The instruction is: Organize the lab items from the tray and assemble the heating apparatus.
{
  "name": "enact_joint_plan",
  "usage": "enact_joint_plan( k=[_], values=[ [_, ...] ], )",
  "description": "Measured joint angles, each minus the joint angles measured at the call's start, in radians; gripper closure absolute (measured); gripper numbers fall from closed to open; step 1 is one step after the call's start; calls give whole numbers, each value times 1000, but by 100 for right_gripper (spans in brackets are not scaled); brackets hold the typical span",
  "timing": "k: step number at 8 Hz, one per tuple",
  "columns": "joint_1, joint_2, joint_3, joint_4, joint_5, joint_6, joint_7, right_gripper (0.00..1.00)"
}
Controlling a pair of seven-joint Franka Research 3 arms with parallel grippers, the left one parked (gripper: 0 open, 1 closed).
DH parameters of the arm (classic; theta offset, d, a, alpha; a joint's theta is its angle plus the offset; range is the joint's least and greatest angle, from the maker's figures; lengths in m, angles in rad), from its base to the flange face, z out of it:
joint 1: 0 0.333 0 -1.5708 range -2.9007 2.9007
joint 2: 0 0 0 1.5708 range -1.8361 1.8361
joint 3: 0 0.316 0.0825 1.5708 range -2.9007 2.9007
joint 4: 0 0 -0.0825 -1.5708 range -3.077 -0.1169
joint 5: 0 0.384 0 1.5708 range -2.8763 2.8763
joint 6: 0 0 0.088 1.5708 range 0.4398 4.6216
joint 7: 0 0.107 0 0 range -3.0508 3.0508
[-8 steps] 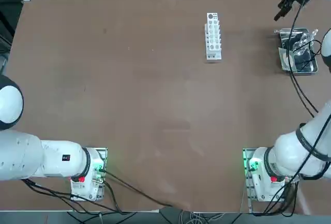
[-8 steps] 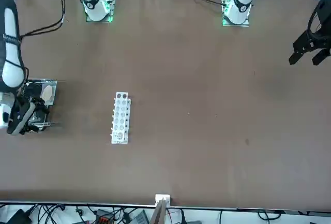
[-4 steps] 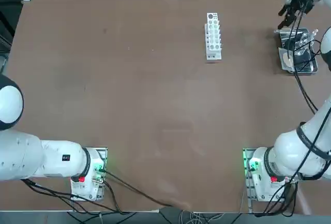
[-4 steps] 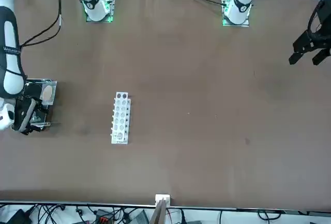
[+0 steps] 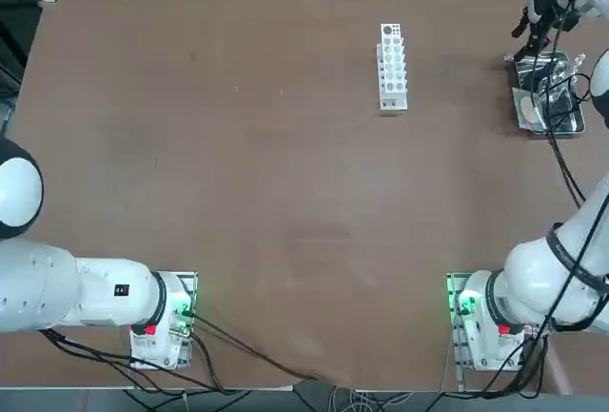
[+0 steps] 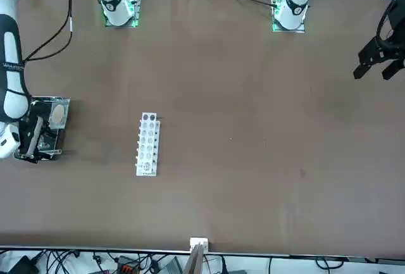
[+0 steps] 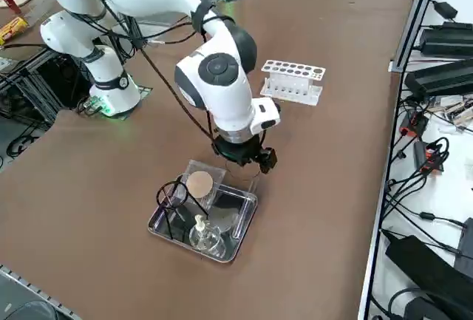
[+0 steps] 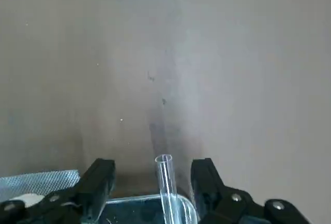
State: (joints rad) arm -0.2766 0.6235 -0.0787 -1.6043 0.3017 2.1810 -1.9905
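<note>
Counting, we find one steel tray (image 7: 240, 225) near the counter's (image 7: 332, 150) edge, holding one glass burner (image 7: 205, 237), one black wire tripod (image 7: 173, 196) and one mesh square (image 7: 198, 183), plus one white rack (image 7: 293, 81) well apart. The tray's long axis runs parallel to the rack's. Our right pincer (image 8: 153, 182) hangs over the tray's rim, fingers (image 8: 98, 182) spread wide, straddling a clear glass tube (image 8: 166, 182) but gripping nothing.

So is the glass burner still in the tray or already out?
In: the glass burner stands upright inside the steel tray, beside the tripod.
</note>
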Motion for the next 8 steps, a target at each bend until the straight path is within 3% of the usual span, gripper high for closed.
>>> enact_joint_plan(
  k=[2,4,8],
  values=[
    [-19,37,0,-11,113,57,-125,11],
    [-24,54,0,-19,130,87,-150,19],
    [-25,75,1,-21,130,111,-174,24]
  ],
)
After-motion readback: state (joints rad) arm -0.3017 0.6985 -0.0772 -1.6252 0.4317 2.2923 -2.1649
